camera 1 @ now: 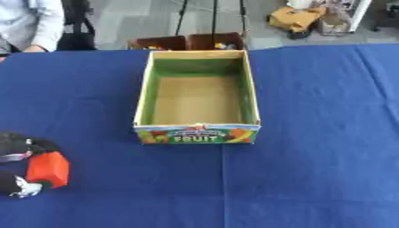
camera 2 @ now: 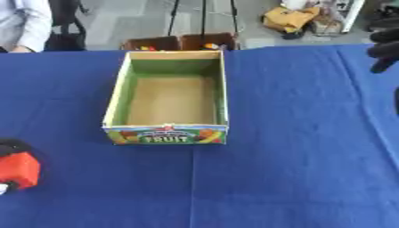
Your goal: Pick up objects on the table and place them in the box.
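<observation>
An open cardboard box (camera 1: 248,89) with green inner walls and a "FRUIT" label on its front stands in the middle of the blue table (camera 1: 327,133). Only its bare brown bottom shows inside. At the lower left edge my left hand (camera 1: 17,146) is curled round a red-orange block-shaped object (camera 1: 48,169), well to the left of the box and nearer than its front. In the right eye view my right hand (camera 2: 386,46) shows as a black shape at the upper right edge, above the table's far right part and away from the box.
Two brown cartons (camera 1: 187,42) holding small coloured things stand just beyond the table's far edge, behind the box. Tripod legs (camera 1: 214,18) and a yellow bag (camera 1: 296,18) are on the floor further back.
</observation>
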Tool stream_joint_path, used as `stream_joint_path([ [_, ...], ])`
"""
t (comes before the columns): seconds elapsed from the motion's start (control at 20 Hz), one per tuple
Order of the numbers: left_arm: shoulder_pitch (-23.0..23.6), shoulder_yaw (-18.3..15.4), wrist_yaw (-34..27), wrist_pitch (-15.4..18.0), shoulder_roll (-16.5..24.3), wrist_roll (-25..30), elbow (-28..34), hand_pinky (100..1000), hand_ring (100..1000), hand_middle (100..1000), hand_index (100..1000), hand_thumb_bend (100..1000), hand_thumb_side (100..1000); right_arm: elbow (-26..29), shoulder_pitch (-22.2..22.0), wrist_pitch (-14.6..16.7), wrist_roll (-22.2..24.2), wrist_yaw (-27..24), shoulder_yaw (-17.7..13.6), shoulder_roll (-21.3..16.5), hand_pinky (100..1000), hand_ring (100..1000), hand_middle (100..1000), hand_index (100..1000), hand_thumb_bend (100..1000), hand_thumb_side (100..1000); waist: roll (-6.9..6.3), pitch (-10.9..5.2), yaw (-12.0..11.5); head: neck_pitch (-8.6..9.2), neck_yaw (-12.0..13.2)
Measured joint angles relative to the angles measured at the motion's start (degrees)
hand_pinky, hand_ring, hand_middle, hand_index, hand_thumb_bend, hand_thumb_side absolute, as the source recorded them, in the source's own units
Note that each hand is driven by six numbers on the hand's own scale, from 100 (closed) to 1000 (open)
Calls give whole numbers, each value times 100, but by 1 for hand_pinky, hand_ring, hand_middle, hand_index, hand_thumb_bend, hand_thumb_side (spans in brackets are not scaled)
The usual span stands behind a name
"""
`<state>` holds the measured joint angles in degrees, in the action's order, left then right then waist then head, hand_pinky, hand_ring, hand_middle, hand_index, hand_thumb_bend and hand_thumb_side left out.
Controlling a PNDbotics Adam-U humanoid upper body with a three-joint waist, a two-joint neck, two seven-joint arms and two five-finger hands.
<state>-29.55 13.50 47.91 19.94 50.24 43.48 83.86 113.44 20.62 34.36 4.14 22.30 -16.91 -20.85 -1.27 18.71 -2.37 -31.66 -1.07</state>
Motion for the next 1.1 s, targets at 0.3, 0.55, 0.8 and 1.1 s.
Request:
stream_joint_path([
  [0.3, -16, -40, -18, -11, -39, 11, 80, 636, 769, 750, 957, 204, 826, 0, -2, 5, 10, 0, 0, 1, 646, 717, 422, 675, 317, 1000, 0, 5, 0, 1, 1],
  [0.55, -24, -159, -255, -128, -49, 128, 327, 565, 711, 642, 833, 148, 740, 0, -5, 6, 15, 0, 0, 13, 647, 717, 420, 674, 323, 1000, 0, 7, -2, 3, -2],
  [0.8, -25, -254, -246, -153, -49, 153, 545, 444, 603, 525, 738, 100, 490, 0, -31, -8, 24, 0, 0, 41, 648, 716, 417, 672, 320, 1000, 0, 7, -7, 7, -7],
  [1.1, -26, -263, -59, -130, -49, -84, 557, 349, 527, 458, 677, 100, 422, 0, -44, -22, 14, 0, -1, 43, 650, 715, 413, 671, 330, 1000, 0, 22, 0, 49, -11],
])
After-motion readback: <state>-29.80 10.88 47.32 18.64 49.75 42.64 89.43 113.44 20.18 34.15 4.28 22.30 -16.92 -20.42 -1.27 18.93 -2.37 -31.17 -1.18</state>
